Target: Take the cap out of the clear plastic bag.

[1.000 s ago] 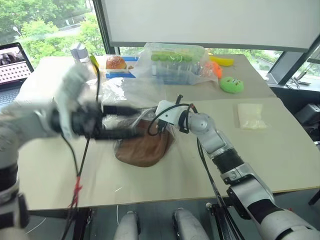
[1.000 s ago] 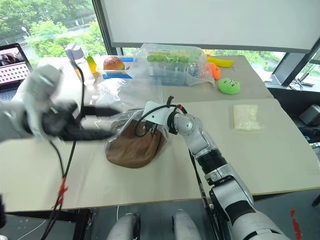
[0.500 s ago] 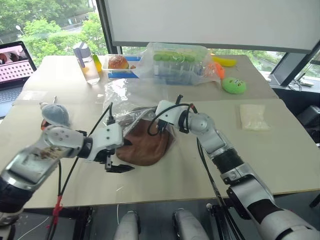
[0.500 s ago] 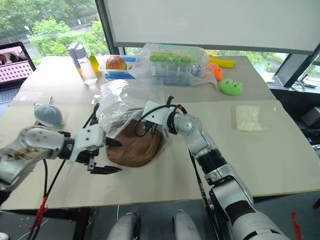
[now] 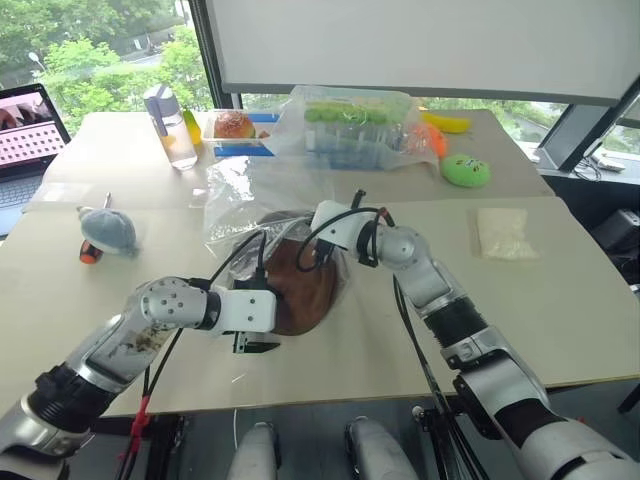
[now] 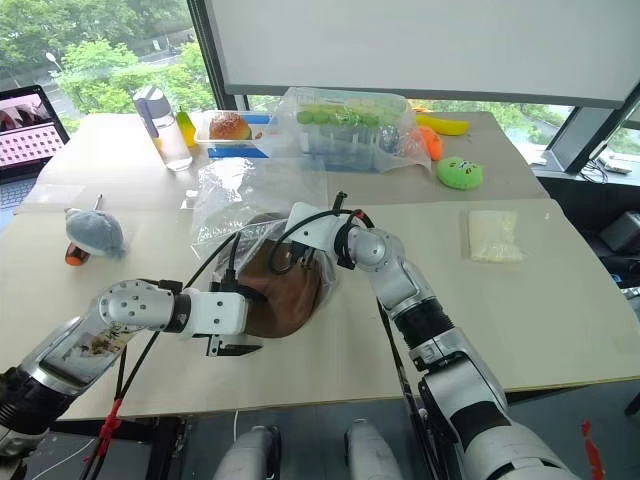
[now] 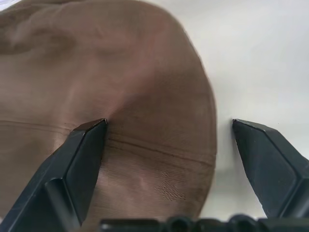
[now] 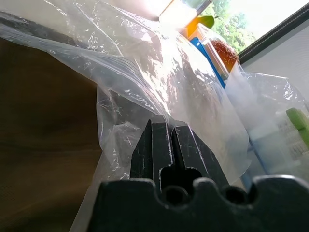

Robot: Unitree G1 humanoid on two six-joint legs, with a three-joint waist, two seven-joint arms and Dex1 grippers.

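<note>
Cap [image 5: 300, 290] partly out of bag [image 5: 255, 200]. Right gripper [image 8: 166, 140] pinches bag film at the cap's far side; left gripper [image 7: 169, 133], fingers spread, straddles the cap's near edge. Pull-out left.

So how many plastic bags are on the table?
3, possibly more hidden: the clear plastic bag around the cap at centre, a bulging bag of green and blue items at the far edge, and a small clear packet of pale stuff at the right.

Beige table [image 5: 560, 300], window [image 5: 90, 50], greenery outside

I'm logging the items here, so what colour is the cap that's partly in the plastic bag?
Dark brown, plain fabric. The cap shows best in the left wrist view.
</note>
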